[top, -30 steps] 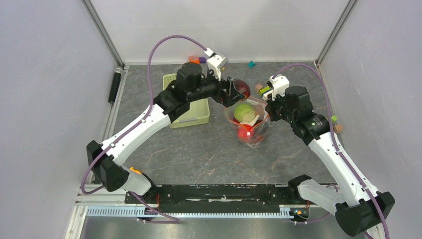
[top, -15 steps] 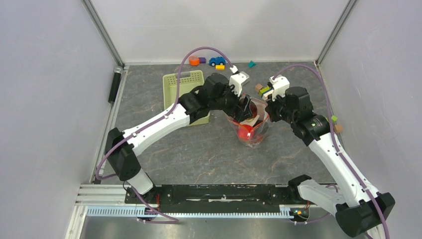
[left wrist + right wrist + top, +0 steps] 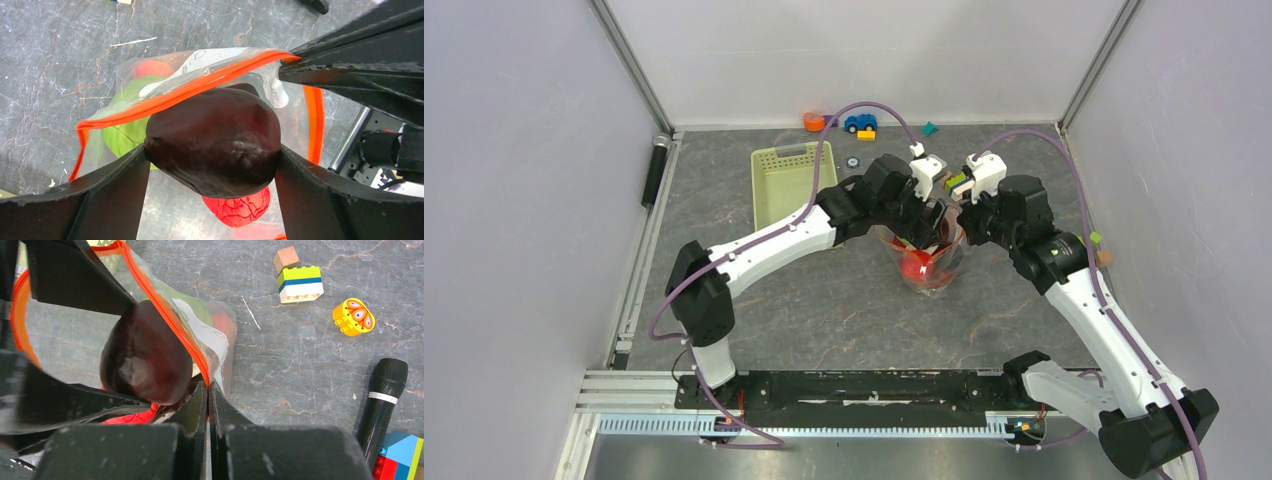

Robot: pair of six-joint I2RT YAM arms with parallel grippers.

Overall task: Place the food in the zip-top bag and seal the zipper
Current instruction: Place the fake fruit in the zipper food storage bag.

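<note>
The clear zip-top bag [image 3: 944,268] stands open at the table's middle, its orange-red zipper strip [image 3: 200,86] ringing the mouth. My left gripper [image 3: 212,155] is shut on a dark purple piece [image 3: 215,137] and holds it inside the open mouth. Below it inside lie the green cabbage [image 3: 122,131] and a red strawberry [image 3: 240,210]. My right gripper [image 3: 207,390] is shut on the bag's rim [image 3: 200,362] and holds it up. The purple piece [image 3: 145,360] also shows in the right wrist view.
A pale green slotted basket [image 3: 789,185] stands left of the bag. Toy blocks and a blue car [image 3: 859,123] lie at the back. Blocks [image 3: 300,282], a yellow toy [image 3: 353,316] and a black microphone-like object [image 3: 382,395] lie right of the bag.
My left arm came down from above the bag into its mouth, carrying the dark purple piece. The right arm stayed holding the rim.
</note>
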